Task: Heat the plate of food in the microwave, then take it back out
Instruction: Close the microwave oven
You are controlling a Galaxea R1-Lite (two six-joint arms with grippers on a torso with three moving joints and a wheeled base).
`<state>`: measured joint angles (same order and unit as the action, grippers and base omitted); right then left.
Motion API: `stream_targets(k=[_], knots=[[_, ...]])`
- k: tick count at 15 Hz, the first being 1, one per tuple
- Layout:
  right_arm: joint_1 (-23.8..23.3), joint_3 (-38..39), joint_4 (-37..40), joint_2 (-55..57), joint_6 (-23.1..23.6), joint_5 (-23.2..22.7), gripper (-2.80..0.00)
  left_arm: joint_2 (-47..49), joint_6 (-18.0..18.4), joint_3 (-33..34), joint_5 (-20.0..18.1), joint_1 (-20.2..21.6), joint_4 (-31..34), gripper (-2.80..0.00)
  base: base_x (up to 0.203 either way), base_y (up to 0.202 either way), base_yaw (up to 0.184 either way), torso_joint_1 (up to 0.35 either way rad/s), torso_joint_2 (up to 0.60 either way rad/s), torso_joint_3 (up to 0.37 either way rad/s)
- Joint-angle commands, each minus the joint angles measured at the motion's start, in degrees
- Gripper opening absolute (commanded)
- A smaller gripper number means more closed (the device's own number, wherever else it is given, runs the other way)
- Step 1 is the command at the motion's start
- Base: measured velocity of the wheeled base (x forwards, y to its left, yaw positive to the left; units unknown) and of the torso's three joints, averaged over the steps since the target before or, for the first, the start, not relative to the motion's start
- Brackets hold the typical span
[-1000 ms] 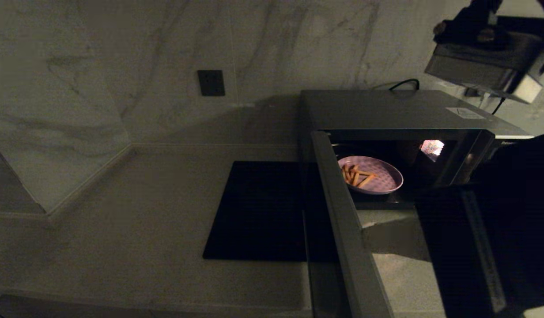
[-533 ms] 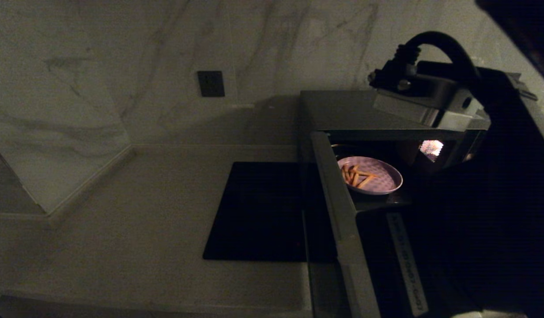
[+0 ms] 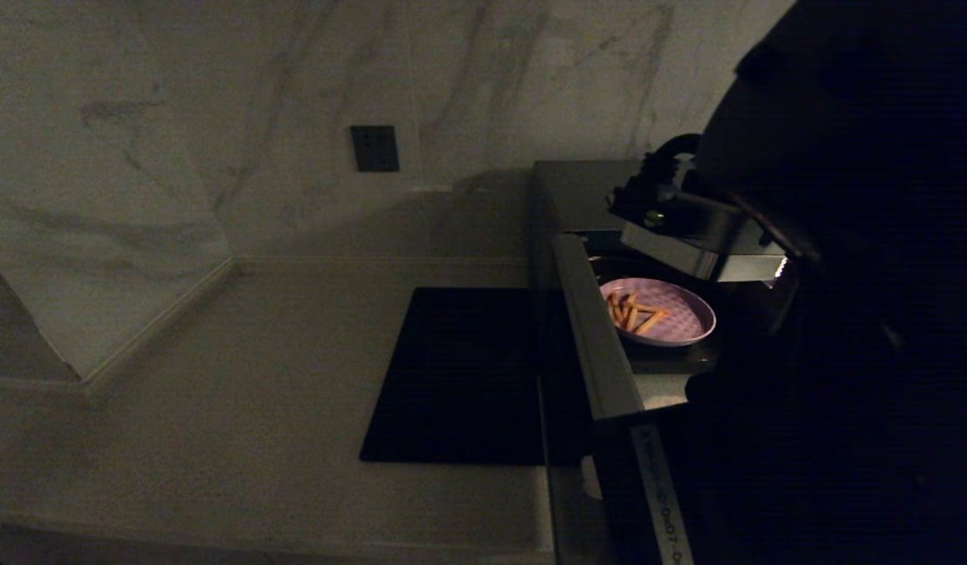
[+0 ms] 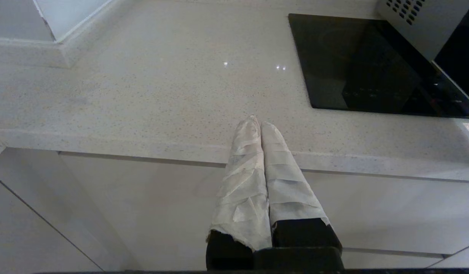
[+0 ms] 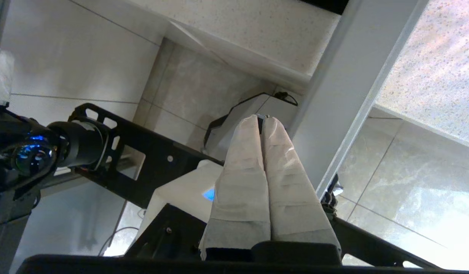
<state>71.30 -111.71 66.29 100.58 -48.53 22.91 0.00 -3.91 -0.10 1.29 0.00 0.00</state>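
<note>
The microwave (image 3: 585, 188) stands at the right of the counter with its door (image 3: 597, 337) swung open towards me. Inside it sits the lilac plate of food (image 3: 662, 312), its orange fries showing. My right arm (image 3: 844, 314) fills the right of the head view as a dark mass and hides the microwave's right half; its wrist block (image 3: 699, 239) hangs just above the plate. In the right wrist view the right gripper (image 5: 262, 118) is shut and empty, pointing down past the door's pale edge (image 5: 345, 95). The left gripper (image 4: 257, 121) is shut and empty, at the counter's front edge.
A flat black glass hob (image 3: 460, 377) lies on the speckled counter (image 3: 240, 408) just left of the microwave, and shows in the left wrist view too as the hob (image 4: 356, 64). Marble walls close the back and left. My own black base frame (image 5: 143, 152) is below the right gripper.
My right arm has swung down and left from the top right corner, now covering the microwave's right side. Plate, door and left arm have not moved.
</note>
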Motion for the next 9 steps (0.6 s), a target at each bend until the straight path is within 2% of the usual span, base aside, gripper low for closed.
stream_targets(k=[1, 9], knots=[[-0.1, 0.1, 0.3, 0.4, -0.2, -0.6, -2.8, 0.0, 0.0, 0.0, 0.0, 0.0, 0.0, -2.8, 0.0, 0.0, 0.0, 0.0, 0.0, 0.0], [-2.4, 2.5, 0.2, 0.8, -0.4, -1.1, -2.8, 0.0, 0.0, 0.0, 0.0, 0.0, 0.0, -2.8, 0.0, 0.0, 0.0, 0.0, 0.0, 0.0]])
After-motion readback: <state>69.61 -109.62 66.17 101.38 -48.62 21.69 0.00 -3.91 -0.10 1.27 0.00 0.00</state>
